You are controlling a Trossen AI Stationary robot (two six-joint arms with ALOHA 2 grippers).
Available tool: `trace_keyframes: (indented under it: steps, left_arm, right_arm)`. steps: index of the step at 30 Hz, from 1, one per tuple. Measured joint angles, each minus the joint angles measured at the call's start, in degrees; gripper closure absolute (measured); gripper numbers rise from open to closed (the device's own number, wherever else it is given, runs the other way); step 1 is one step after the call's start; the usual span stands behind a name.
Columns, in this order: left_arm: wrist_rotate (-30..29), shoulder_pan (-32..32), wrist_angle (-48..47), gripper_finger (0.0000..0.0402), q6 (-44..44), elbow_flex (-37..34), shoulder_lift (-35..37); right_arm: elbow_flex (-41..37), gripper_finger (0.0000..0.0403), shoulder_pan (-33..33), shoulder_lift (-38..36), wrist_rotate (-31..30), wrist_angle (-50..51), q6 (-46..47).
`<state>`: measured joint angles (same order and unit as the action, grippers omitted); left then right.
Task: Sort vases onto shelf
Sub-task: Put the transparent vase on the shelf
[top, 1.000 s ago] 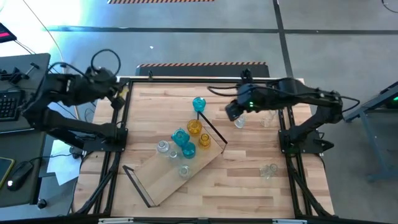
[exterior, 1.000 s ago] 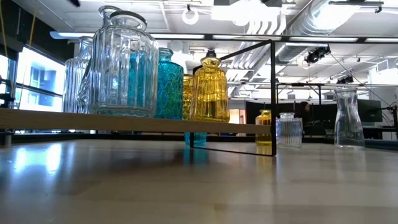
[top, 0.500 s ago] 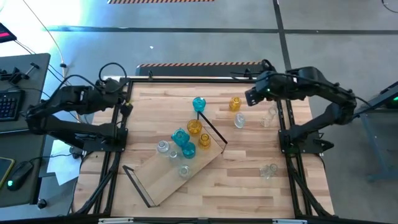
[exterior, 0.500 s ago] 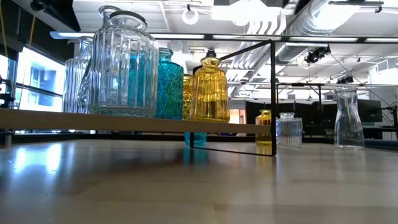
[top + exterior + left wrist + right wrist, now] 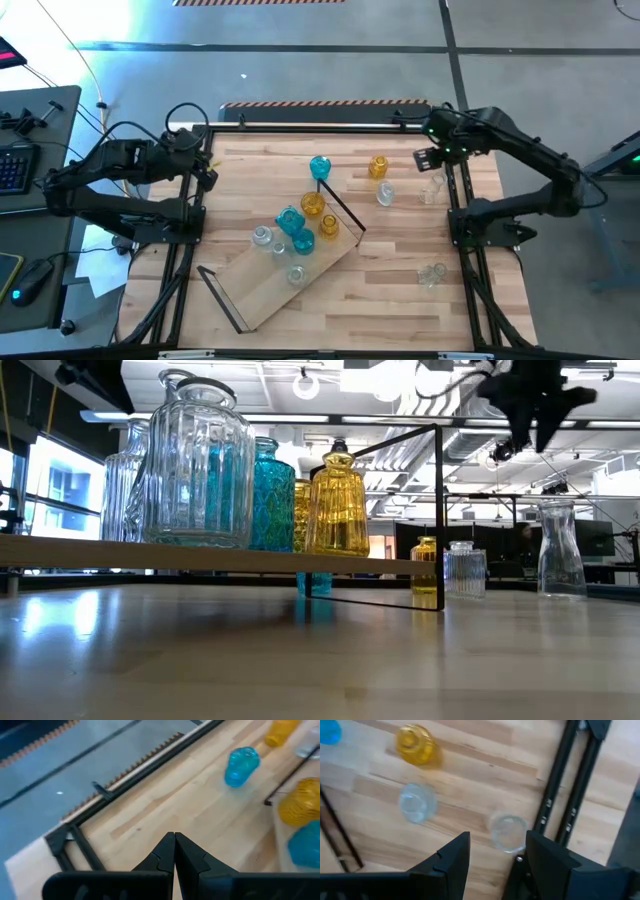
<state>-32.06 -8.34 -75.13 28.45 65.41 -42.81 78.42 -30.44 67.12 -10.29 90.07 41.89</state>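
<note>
Hovering high over the surface's far right corner, the right hand is part open and empty above a clear vase, with an amber vase nearby. The left hand, pinched shut on nothing, waits at the far left edge. The shelf lies slanted mid-surface, carrying seven vases.
</note>
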Motion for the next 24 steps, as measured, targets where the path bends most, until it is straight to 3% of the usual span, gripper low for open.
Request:
trace_keyframes:
  steps: [4,11,18,24]
  left_arm:
    - [3.34,0.0,2.0,0.0401,0.0,0.0,0.0]
    - [3.24,0.02,5.61,0.0401,-0.83,0.0,-0.02]
    - [3.22,0.02,6.43,0.0401,-2.14,0.0,-0.02]
    - [3.22,0.02,6.43,0.0402,-2.14,0.0,-0.02]
  right_arm:
    - [-5.02,0.0226,-4.51,-5.09,2.81,-0.04,-1.66]
    - [-15.58,0.0226,-8.3,-12.0,10.08,-0.64,-2.19]
    - [-23.05,0.0226,-8.28,-14.48,12.53,-11.03,-1.77]
    - [-24.53,0.0226,-9.0,-13.26,10.48,-14.04,-1.89]
